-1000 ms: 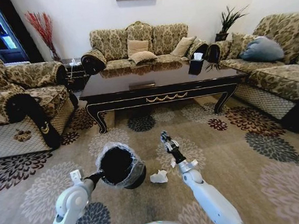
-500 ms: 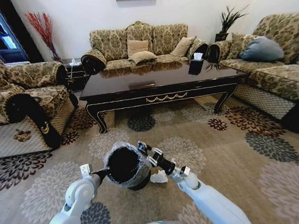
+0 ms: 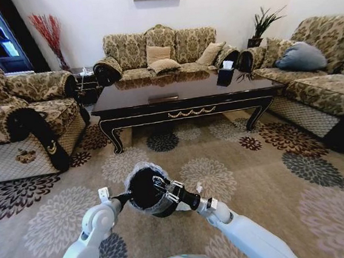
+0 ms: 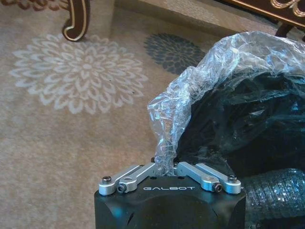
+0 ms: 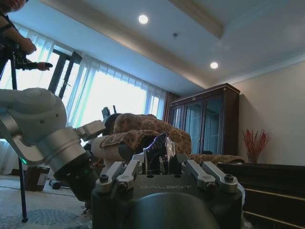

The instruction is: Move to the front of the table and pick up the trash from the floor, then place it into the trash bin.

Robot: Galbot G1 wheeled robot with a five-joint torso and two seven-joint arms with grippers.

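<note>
Both grippers at the trash bin, in front of the table.
Head view: the right gripper [image 3: 159, 188] sits over the mouth of the trash bin [image 3: 142, 190], raised above the floor [image 3: 274, 174] before the table [image 3: 181, 94]; its finger opening cannot be told. Left wrist view: left gripper [image 4: 165, 168] clamped on the bin's plastic liner rim.

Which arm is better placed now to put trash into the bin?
Right. The right gripper hangs at the mouth of the bin, while the left gripper is busy, clamped on the liner at the rim.
</note>
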